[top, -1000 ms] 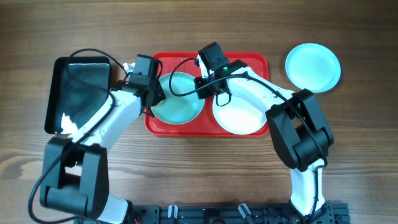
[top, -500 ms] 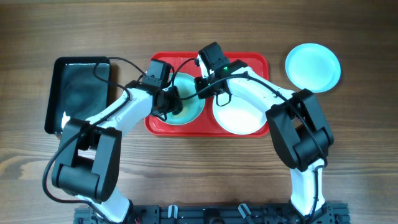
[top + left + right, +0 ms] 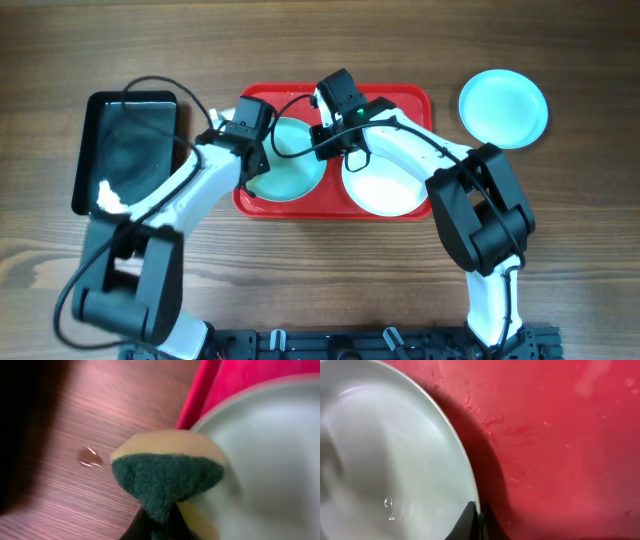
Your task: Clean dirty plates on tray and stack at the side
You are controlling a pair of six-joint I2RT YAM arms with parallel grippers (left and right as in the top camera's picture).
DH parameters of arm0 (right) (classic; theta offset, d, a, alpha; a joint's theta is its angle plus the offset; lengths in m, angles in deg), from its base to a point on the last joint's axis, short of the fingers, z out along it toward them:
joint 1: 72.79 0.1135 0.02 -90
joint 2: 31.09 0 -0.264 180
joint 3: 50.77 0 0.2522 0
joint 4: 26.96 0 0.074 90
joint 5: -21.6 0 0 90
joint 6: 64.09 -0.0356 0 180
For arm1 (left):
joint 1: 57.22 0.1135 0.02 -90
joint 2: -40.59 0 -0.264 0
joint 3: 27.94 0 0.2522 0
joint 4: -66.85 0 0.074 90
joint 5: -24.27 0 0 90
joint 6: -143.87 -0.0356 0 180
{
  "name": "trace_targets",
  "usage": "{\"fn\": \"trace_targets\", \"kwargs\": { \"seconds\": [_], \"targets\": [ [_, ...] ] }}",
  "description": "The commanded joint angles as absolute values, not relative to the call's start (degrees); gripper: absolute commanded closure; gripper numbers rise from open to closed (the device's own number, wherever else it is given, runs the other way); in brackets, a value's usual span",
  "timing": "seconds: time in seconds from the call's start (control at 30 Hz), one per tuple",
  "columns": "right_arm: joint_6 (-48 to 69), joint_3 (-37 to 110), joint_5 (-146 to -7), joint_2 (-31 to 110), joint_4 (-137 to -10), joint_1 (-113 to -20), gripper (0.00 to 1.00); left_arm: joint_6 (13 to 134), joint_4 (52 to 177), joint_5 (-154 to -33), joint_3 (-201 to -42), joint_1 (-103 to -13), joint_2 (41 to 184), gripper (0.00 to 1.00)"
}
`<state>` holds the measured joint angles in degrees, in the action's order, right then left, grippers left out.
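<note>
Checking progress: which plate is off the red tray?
The aqua plate on the table, far right; the other aqua plate and the white plate lie inside the tray.

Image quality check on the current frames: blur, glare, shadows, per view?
Overhead: sharp except for the motion-blurred left arm, and evenly lit, with pale reflections on the glossy black tray. Left wrist: the sponge is fairly crisp, the wooden table is smeared with streaky blur, and the left edge is dark. Right wrist: the plate looks soft and throws a dark shadow on the red tray.
</note>
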<state>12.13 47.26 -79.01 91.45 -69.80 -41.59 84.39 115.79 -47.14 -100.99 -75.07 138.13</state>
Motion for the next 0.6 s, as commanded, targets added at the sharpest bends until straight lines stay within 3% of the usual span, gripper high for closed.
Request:
{"fn": "trace_targets", "kwargs": {
  "seconds": [0.0,0.1,0.3,0.57],
  "targets": [
    [14.7,47.5,-76.1,92.3,-69.4,-42.4,0.96,84.4,114.9,-51.0,-100.5,-73.5,131.7,0.96],
    [15.9,47.7,-75.0,88.9,-68.6,-42.4,0.96,85.1,114.3,-60.8,-100.5,-70.2,128.6,0.96],
    [26.8,47.8,-66.6,77.7,-69.1,-40.3,0.96,87.4,114.5,-76.0,-100.5,-55.0,126.4,0.96],
    [46.5,47.8,-36.5,67.5,-66.2,-29.1,0.96,87.3,120.2,-76.9,-100.5,-37.5,126.6,0.96]
  ]
}}
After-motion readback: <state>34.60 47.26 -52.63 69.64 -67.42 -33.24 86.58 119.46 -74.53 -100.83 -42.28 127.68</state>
